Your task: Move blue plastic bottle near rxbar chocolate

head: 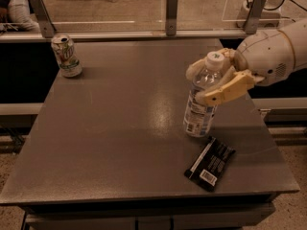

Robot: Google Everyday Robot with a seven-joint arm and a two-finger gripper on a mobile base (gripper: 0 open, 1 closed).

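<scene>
— Now, entry: where do you have the blue plastic bottle (pixel 199 110)?

— You have it over the right side of the worktop (pixel 120 128). It is upright, with the base just beside the far end of the rxbar chocolate (pixel 210 163). I cannot tell whether the base touches the worktop.

— Gripper?

— The gripper (pixel 204 83) sits at the bottle's shoulder, just under the white cap, opening its fingers around it.

— Handling notes?

— My judgement: the clear wall is thin and soft, so it will dent if you squeeze hard. The label is smooth and probably slippery. Any water inside puts the weight low, so the base may swing. The shoulder is the stiffest part, so that is the place to grip.

— Other items?

— A soda can (pixel 66 55) stands at the far left, well apart.
</scene>
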